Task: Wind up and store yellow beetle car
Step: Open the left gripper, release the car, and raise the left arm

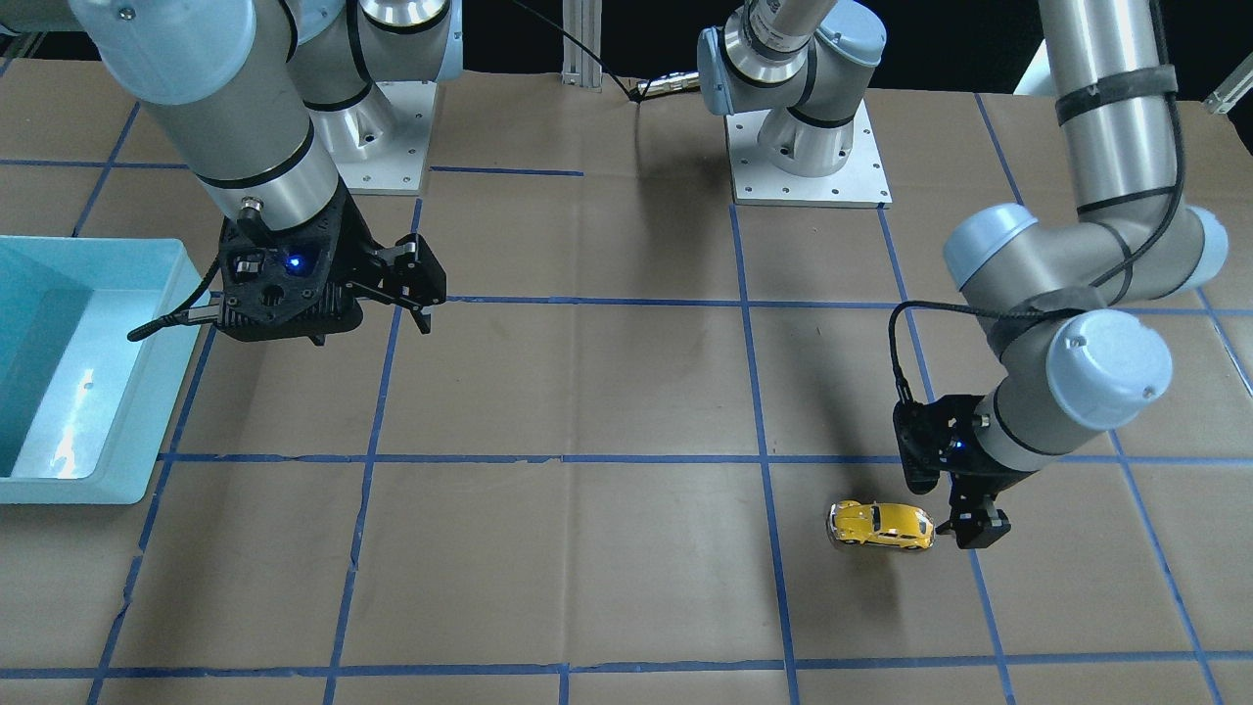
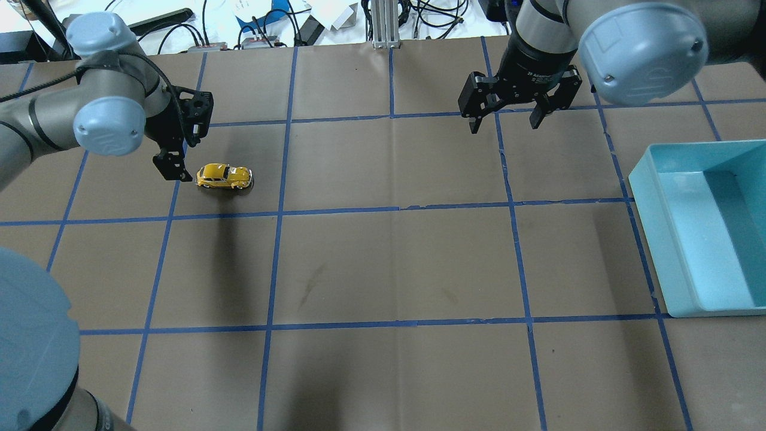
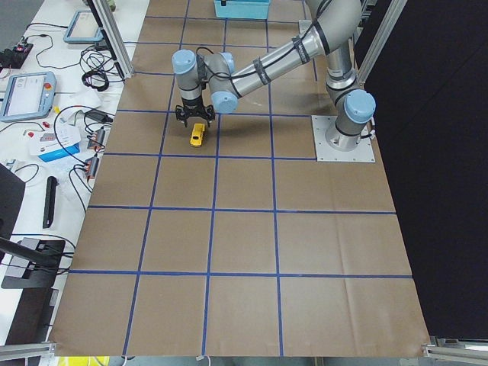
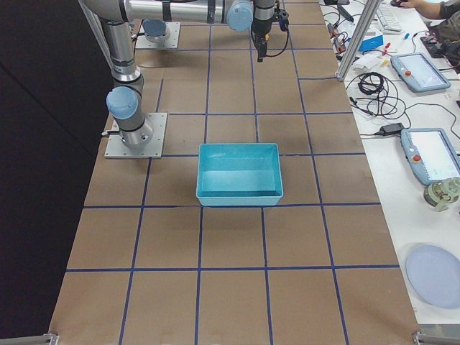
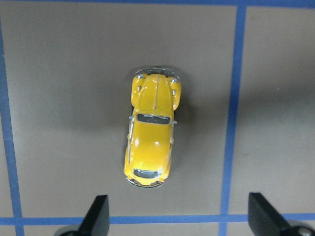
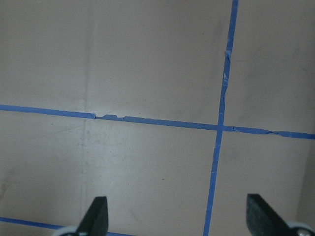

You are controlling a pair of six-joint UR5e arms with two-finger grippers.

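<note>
The yellow beetle car (image 2: 224, 175) stands on its wheels on the brown table, on the robot's left side; it also shows as the small yellow car (image 1: 881, 526) in the front view and the car (image 5: 151, 135) in the left wrist view. My left gripper (image 2: 173, 167) hangs open just beside the car's end, its fingertips (image 5: 98, 216) apart and clear of it. My right gripper (image 2: 505, 120) is open and empty over bare table far to the right, with fingertips (image 6: 96, 216) spread wide.
A light blue bin (image 2: 706, 227) sits at the table's right edge, seen also as the bin (image 1: 69, 362) and the bin (image 4: 238, 175). Blue tape lines (image 2: 395, 209) grid the brown surface. Cables and devices lie on the side benches.
</note>
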